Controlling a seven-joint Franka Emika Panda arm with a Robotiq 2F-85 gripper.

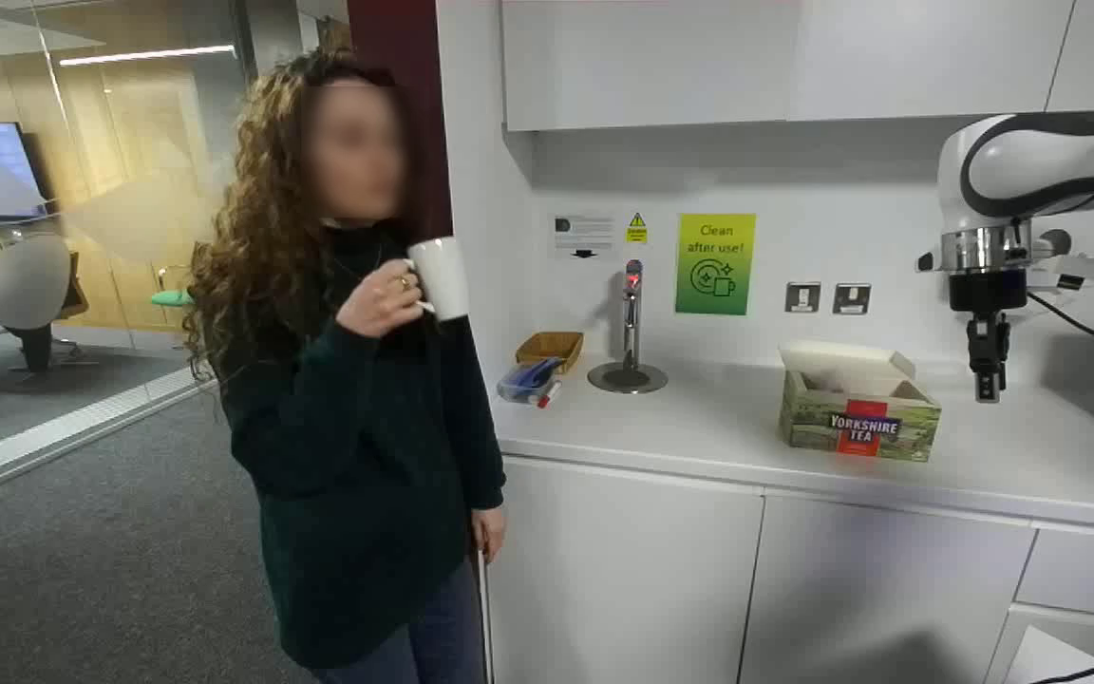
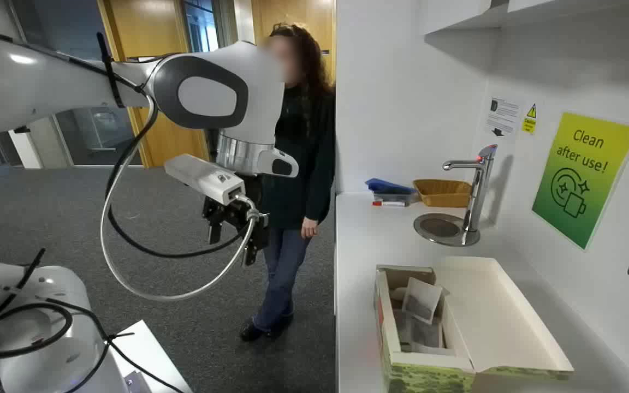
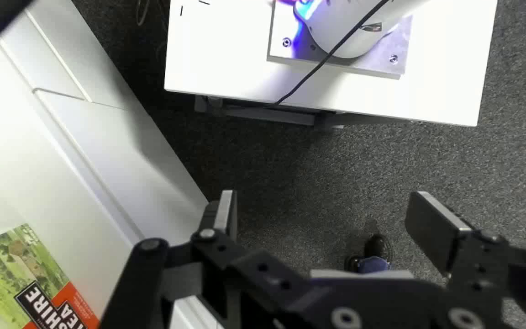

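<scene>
Inspecting from the remote station, I find the hand (image 3: 324, 201) spread wide and holding nothing, over the carpeted floor (image 3: 290, 173) in front of the bench (image 2: 358, 245). Of the things on the bench, the tea box (image 1: 860, 429) is nearest it, upright beside the front edge, its lid (image 2: 503, 316) folded back. I assess the box as thin card: light, stiffest at the corners, liable to dent along its long sides; the soundest hold is across the narrow width or on an upper rim. The packets (image 2: 422, 300) inside I judge very light, soft and easily torn; one tilts up above the rest, offering a free edge. The bench's front edge lies between hand and box. The tap (image 2: 479, 191) stands beyond the box, wall cupboards (image 1: 784, 57) overhang, a white cable (image 2: 178, 298) loops below the arm as a snag risk, and a person (image 2: 314, 142) stands beyond the hand.
</scene>
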